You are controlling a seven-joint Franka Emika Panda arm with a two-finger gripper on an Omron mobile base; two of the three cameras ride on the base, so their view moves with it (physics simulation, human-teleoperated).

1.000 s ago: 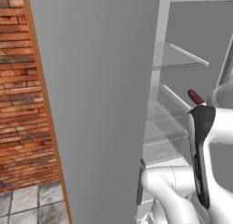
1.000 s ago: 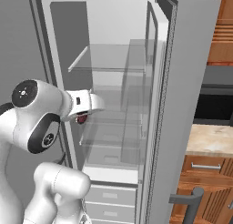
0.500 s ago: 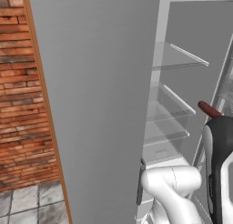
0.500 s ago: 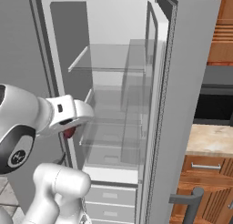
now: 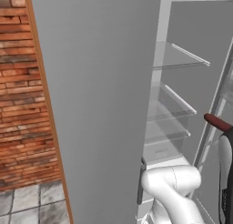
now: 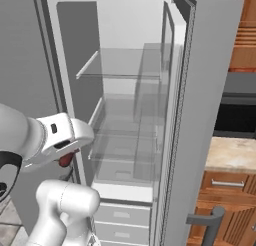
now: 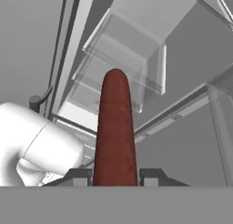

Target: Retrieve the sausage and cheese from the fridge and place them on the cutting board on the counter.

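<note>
Kitchen, fridge (image 6: 210,115) door open. Item: gripper (image 7: 115,176), clamped on sausage (image 7: 115,132) at its near end, link pointing at the clear shelves (image 6: 122,65), apparently for carrying to the cutting board. Fridge shelves visible bare; cheese not seen. Counter (image 6: 232,155) right of the door.

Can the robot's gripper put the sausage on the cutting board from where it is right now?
Probably not yet. The gripper is shut on the sausage beside the open fridge. No cutting board is in sight, and the bit of counter lies beyond the fridge door.
</note>
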